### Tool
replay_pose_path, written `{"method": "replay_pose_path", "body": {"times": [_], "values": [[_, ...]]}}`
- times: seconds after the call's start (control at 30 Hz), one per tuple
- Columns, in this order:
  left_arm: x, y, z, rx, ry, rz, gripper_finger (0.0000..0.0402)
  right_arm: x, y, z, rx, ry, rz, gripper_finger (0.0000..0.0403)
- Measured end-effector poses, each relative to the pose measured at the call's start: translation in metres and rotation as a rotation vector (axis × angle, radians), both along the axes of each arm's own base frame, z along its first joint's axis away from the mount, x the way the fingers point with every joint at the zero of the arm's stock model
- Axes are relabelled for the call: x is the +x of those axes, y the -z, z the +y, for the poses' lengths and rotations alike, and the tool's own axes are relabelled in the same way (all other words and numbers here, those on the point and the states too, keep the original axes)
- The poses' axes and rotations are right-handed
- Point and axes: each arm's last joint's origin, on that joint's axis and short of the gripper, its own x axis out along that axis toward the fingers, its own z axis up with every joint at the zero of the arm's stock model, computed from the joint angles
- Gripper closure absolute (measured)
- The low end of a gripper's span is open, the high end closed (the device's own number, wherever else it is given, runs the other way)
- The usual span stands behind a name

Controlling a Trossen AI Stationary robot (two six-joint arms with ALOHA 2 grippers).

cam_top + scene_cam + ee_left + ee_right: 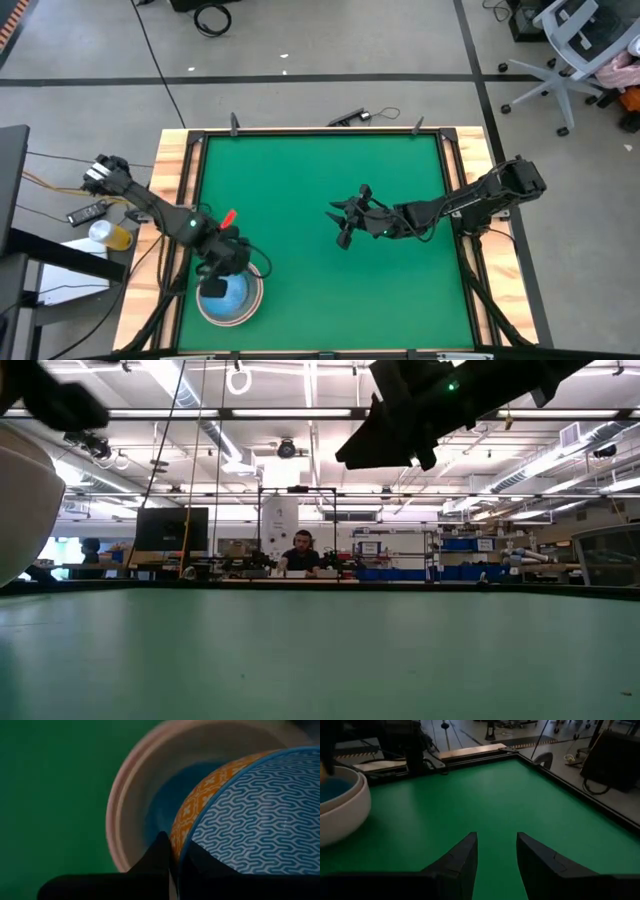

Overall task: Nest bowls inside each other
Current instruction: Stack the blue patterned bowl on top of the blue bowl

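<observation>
A stack of bowls (207, 306) stands near the table's near-left corner. Its outer white bowl (347, 812) has a blue inside, and its rounded side (18, 510) shows in the low view. My left gripper (222, 270) hangs right over the stack, shut on a smaller bowl (250, 815) that is orange-patterned outside and blue-patterned inside. My right gripper (343, 226) hovers over the middle of the mat. It is open, with nothing between its fingers (462, 857). My left gripper pinches the patterned bowl's rim (181, 847), one finger on the orange outside and one on the blue inside. The fingers come steeply from above. The bowl is tilted over the stack's opening (160, 805); I cannot tell whether its far part touches the stack.
The green mat (320, 180) lies bare between the two grippers and toward the far edge. A wooden frame (175, 170) borders the table. A yellow cup (112, 235) and a remote stand off the table's left side. A person sits far back in the room (303, 555).
</observation>
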Motion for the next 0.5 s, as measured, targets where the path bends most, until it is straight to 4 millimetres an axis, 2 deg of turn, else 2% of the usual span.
{"method": "replay_pose_path", "body": {"times": [0.1,0.2,0.3,0.5], "values": [[-0.004,0.020,0.000,0.049,-0.090,0.045,0.0381,0.000,0.000,-0.002,0.002,0.005,-0.003,0.0263],[-0.004,0.033,0.003,0.038,-0.166,0.062,0.0361,0.001,0.000,-0.004,0.007,0.013,-0.007,0.0263],[-0.004,0.037,0.005,0.013,-0.180,0.089,0.0319,0.001,0.000,-0.005,0.014,0.021,-0.010,0.0263],[-0.003,0.032,0.005,-0.013,-0.168,0.087,0.0204,0.001,0.000,-0.008,0.019,0.031,-0.012,0.0263]]}}
